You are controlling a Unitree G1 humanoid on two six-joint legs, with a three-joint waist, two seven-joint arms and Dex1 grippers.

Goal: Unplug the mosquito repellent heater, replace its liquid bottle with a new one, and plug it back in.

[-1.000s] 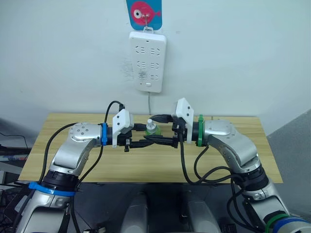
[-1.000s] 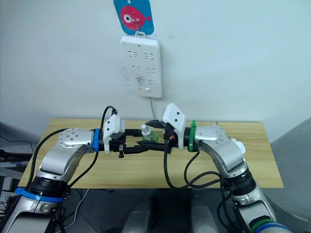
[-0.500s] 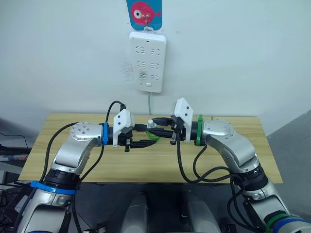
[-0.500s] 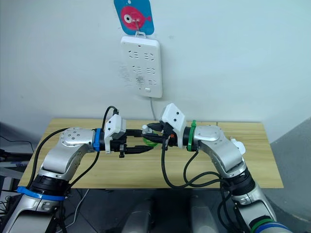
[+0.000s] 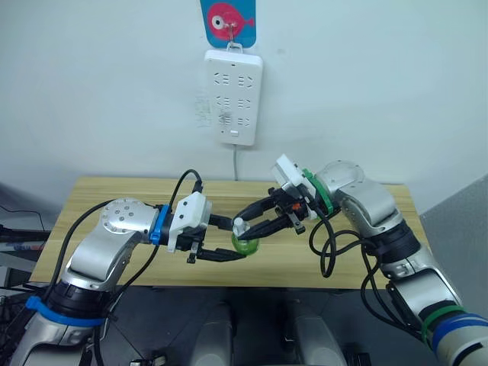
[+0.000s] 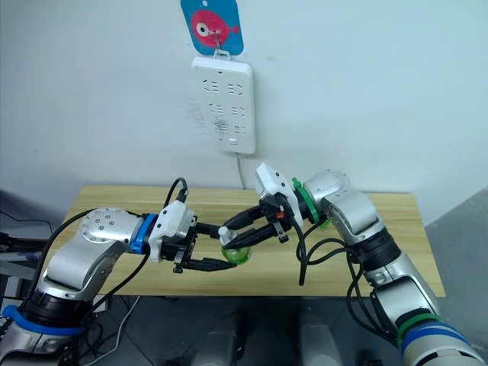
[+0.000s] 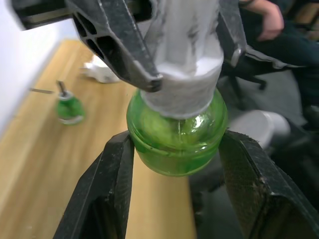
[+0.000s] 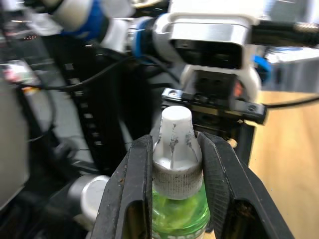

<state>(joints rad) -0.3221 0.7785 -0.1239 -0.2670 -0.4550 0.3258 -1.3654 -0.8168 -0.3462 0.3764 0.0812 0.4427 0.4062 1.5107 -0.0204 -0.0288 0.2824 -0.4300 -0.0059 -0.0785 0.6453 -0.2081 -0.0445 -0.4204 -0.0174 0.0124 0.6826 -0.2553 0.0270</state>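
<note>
From my remote seat I look down over a light wooden table (image 5: 91,206) set against a pale wall.

On the left, my left gripper (image 5: 229,239) reaches in toward the middle of the table front. Its two black fingers (image 7: 107,191) are clamped on the round green glass body of a small liquid bottle (image 5: 244,242), one finger on each side; the left wrist view shows both touching the glass.

In the middle, the bottle is held in the air over the table's front edge, between the two grippers. Its white cap (image 8: 173,137) points up and toward the left arm. On the wall above, a long white power strip (image 5: 233,96) hangs from a hook, below a blue card with a pink fish (image 5: 228,20). A thin cable (image 5: 234,162) drops from the strip to the table.

On the right, my right gripper (image 5: 252,220) comes down at a slant from the right arm. Its fingers (image 8: 137,189) are closed on the bottle's white cap and neck, one on each side.

Farther back on the table, the left wrist view shows a second green bottle (image 7: 69,107) standing upright with a thin wick sticking up. Just beyond it is a white rounded object (image 7: 102,69), which may be the mosquito repellent heater; I cannot tell for certain.
</note>
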